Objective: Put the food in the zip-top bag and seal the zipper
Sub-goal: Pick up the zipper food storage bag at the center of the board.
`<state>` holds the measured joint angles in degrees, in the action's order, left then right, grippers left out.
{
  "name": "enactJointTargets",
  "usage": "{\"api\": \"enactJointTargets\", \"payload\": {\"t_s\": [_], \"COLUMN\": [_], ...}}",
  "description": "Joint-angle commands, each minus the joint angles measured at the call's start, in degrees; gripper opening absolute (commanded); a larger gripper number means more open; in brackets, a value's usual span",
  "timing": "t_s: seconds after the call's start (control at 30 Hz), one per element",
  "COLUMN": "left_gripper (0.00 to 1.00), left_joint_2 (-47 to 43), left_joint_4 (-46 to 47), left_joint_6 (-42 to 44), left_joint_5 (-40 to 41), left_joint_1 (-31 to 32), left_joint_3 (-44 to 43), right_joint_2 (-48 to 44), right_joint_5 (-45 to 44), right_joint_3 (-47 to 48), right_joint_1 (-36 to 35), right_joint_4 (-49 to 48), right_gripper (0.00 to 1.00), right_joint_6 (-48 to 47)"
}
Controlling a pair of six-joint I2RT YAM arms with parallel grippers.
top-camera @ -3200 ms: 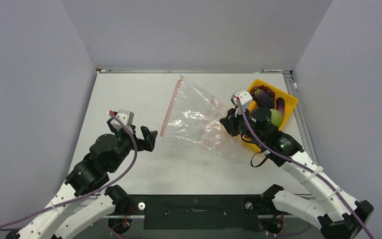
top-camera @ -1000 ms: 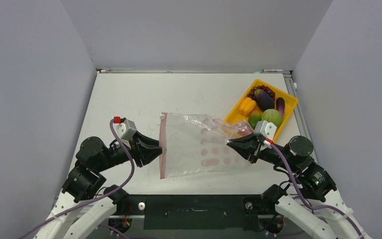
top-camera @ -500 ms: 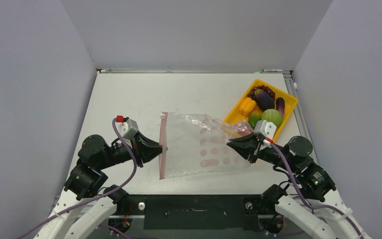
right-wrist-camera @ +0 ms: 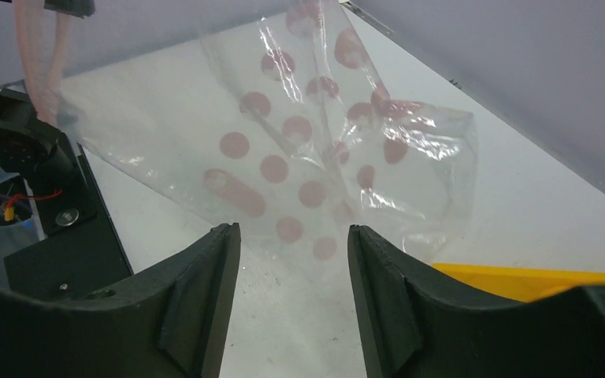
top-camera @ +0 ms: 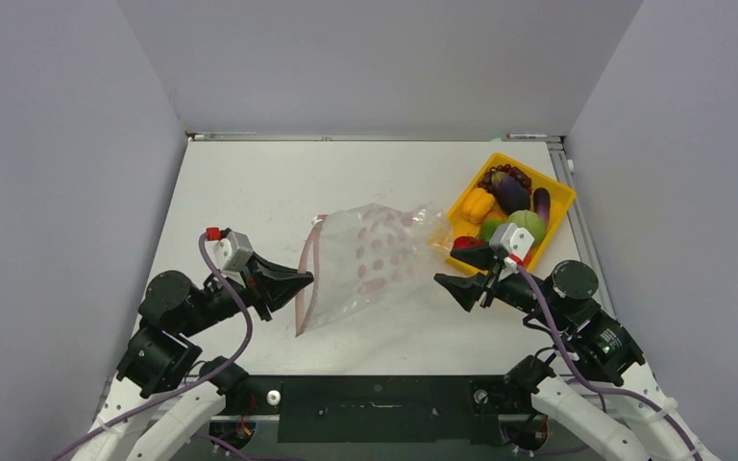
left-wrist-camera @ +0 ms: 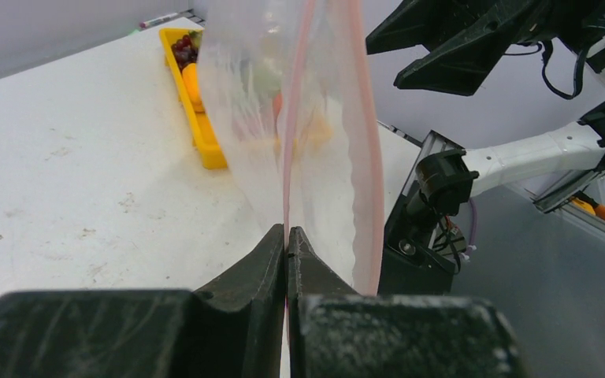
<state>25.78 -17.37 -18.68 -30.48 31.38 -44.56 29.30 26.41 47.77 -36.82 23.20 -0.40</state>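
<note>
The clear zip-top bag [top-camera: 375, 254] with pink dots hangs crumpled over mid-table, empty. Its pink zipper [top-camera: 305, 279] runs along the left edge, and the mouth gapes slightly. My left gripper [top-camera: 307, 279] is shut on one zipper strip [left-wrist-camera: 287, 118], pinched right at the tips [left-wrist-camera: 286, 230], with the other strip [left-wrist-camera: 366, 157] hanging free beside it. My right gripper [top-camera: 445, 261] stands open just right of the bag's bottom end, apart from it; nothing sits between its fingers [right-wrist-camera: 294, 230]. The food [top-camera: 504, 197], grapes, eggplant, green and orange pieces, sits in the yellow tray [top-camera: 562, 206].
The yellow tray stands at the back right, close behind my right gripper, and its edge shows under the right finger [right-wrist-camera: 520, 276]. White tabletop [top-camera: 250, 182] stretches to the left and back, bounded by grey walls. The arm bases [top-camera: 375, 408] sit at the near edge.
The right gripper let go of the bag's bottom end and opened. The left gripper, shut on the zipper, rose a little, and the bag slumped and bunched toward the back.
</note>
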Motion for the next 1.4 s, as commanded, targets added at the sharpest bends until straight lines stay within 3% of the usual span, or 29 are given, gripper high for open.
{"api": "enactJointTargets", "payload": {"t_s": [0.0,0.13,0.37,0.63,0.97,1.37], "left_gripper": [0.0,0.0,0.0,0.0,0.0,0.0], "left_joint_2": [-2.02,-3.46,-5.56,2.1,15.81,31.58], "left_joint_4": [1.03,0.31,-1.27,-10.38,-21.47,-28.74], "left_joint_6": [1.16,1.66,2.89,5.94,7.98,8.13], "left_joint_5": [6.06,11.0,24.37,40.1,50.05,69.75], "left_joint_1": [-0.35,-0.35,-0.35,-0.31,0.07,13.47], "left_joint_3": [0.11,0.19,0.13,-8.63,-21.0,-25.54], "right_joint_2": [0.84,1.22,4.05,11.52,12.36,21.05], "right_joint_5": [-5.84,-11.11,-18.7,-24.55,-30.47,-39.77], "right_joint_3": [1.16,1.19,1.82,6.63,3.68,7.38], "right_joint_1": [-0.27,-0.27,-0.27,-0.23,-0.21,-0.1], "right_joint_4": [-2.85,-2.9,-2.96,1.38,-0.93,4.86], "right_gripper": [0.55,0.69,0.8,0.9,0.97,1.0], "right_joint_6": [0.4,2.17,6.31,10.01,14.0,19.4]}}
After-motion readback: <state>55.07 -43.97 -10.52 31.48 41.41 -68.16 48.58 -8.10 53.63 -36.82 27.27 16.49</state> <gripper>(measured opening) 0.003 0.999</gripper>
